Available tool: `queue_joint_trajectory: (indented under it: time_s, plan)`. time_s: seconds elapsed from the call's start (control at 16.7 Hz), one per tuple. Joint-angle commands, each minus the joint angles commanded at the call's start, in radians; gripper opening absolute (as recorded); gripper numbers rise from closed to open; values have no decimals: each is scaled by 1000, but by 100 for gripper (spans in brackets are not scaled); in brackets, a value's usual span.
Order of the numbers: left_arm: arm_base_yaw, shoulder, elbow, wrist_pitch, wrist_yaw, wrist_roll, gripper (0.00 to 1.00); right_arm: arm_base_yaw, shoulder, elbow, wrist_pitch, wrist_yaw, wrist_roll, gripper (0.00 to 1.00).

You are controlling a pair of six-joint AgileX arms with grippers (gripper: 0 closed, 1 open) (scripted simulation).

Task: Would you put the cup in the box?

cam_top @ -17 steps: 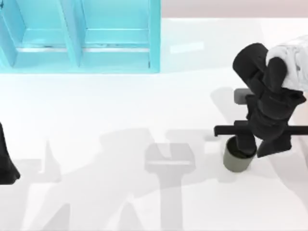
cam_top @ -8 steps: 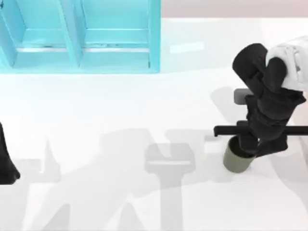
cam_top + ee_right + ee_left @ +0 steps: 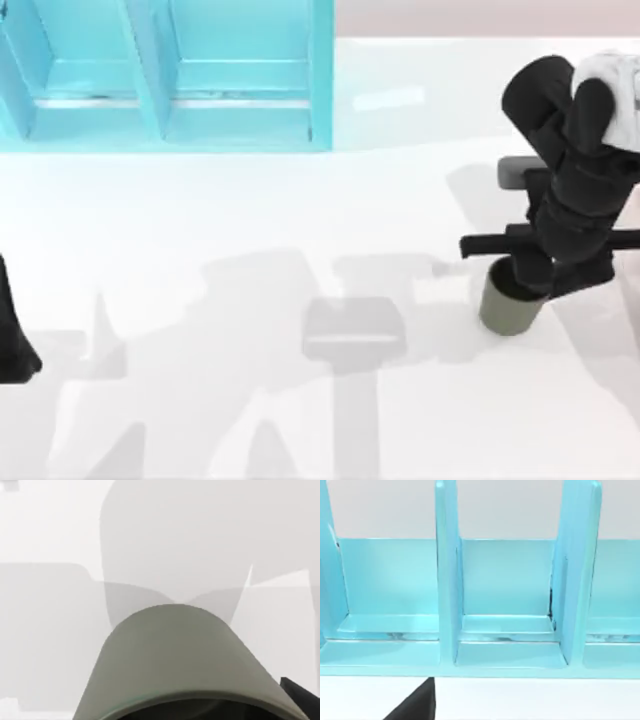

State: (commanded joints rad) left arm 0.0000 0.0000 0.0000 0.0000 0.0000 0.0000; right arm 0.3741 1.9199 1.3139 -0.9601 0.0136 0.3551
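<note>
You had the right tool (image 3: 525, 283) positioned at the cup (image 3: 508, 312), which sat at the right side of the table (image 3: 300, 220), well apart from the blue box (image 3: 170, 75) at the far left. From above, the tool's tip covered the rim on the side nearer the arm, so you could not tell whether its fingers were spread or pinching the wall; the right wrist view showed the cup's side (image 3: 180, 655) directly below the camera, with the dark inside at the rim edge. The cup appeared upright, though whether its base rested on the table could not be confirmed. You should have judged the cup as light, rigid and matte-sided, with a slight taper that widens toward the rim. A rim pinch, one finger inside and one outside, would have suited it best; a grip low on the tapered wall risked slipping upward. Because it was light, a loose hold could have let it tilt during the long carry to the box. The left tool (image 3: 15, 340) was parked at the table's left edge, facing the box compartments (image 3: 505, 600).
</note>
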Motion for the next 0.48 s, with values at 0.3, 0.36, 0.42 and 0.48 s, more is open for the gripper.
queue_joint_trajectory:
  time_s: [0.3, 0.36, 0.42, 0.48]
  plan:
    - [0, 0, 0, 0, 0, 0, 100, -169, -15, 146, -131, 16, -202, 0]
    - [0, 0, 0, 0, 0, 0, 100, -221, -22, 178, -160, 18, -255, 0]
    - [0, 0, 0, 0, 0, 0, 100, -281, -28, 210, -190, 20, -310, 0]
    - [0, 0, 0, 0, 0, 0, 100, -348, -35, 240, -219, 22, -372, 0]
